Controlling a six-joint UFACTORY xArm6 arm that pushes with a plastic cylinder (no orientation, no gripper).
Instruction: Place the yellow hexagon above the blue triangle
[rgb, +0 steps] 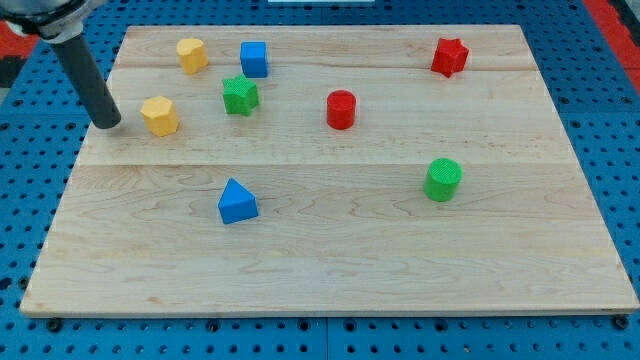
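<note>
**Our tip sits beside the yellow hexagon on the left of the table**

We count eight blocks on the table (330, 250). Around the yellow hexagon (160, 115) stand a second yellow block (192, 54) at its 1 o'clock, a green star (240, 95) at its 2 o'clock, and a blue cube (254, 59) beyond that star. A red cylinder (341, 109) lies at 3 o'clock, well apart. A red star (450, 56) sits near the view's top right, and a green cylinder (442, 179) lies at the view's right.

The blue triangle (237, 201) lies at the hexagon's 5 o'clock, with bare wood between the two. Nothing stands directly at the triangle's 12 o'clock short of the green star.

My tip (109, 124) rests at the hexagon's 9 o'clock, beside it, with a small gap between them. We have no fingers here, only the dark rod, which leans up toward 11 o'clock.

The hexagon stands on a flat face and shows no long axis. The triangle's apex points toward 12 o'clock.

The table is pale wood in planks running left to right, on a blue perforated base (30, 170).
</note>
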